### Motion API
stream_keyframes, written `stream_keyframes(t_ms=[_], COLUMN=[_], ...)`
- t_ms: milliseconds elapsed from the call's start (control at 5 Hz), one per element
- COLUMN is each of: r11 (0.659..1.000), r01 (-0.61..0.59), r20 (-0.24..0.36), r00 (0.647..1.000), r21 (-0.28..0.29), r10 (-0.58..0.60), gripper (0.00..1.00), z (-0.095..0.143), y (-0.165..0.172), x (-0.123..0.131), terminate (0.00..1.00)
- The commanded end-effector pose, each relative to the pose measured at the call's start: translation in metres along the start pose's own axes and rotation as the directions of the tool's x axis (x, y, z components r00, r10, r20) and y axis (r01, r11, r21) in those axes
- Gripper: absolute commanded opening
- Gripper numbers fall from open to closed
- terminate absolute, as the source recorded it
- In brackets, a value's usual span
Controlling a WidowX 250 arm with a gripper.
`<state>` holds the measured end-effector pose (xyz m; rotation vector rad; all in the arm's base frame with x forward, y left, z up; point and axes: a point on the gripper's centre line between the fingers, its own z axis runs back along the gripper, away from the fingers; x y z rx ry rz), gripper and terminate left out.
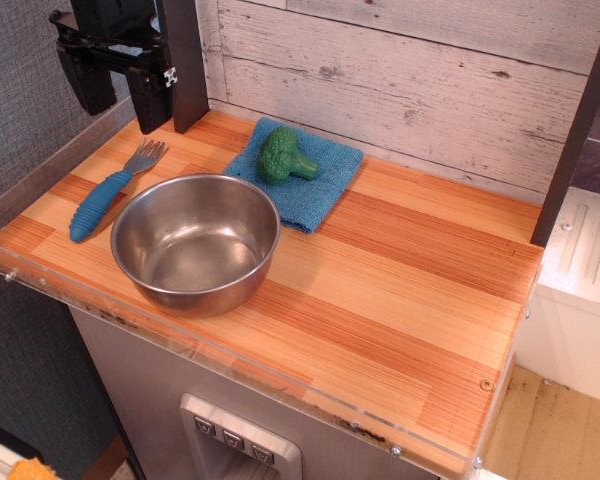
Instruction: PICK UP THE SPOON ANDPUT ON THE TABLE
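The spoon (108, 193) has a ribbed blue handle and a grey tined head. It lies flat on the striped wooden table (400, 290) at the far left, just left of the steel bowl (195, 240). My black gripper (120, 100) hangs open and empty above the back left corner, up and behind the spoon's head, not touching it.
A green toy broccoli (283, 154) sits on a blue cloth (300, 180) behind the bowl. A dark post (183, 60) stands right beside the gripper. A second dark post (575, 130) stands at the right. A clear acrylic rim (230, 365) edges the front.
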<state>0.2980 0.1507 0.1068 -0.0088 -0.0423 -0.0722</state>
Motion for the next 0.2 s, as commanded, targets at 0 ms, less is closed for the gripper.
stream_keyframes(t_ms=[0], r11=[1.000], r01=[-0.007], r20=[0.042], r00=[0.999], r21=[0.025], r10=[0.006], gripper=[1.00], z=[0.0189], y=[0.0090], x=[-0.0037], terminate=[1.00])
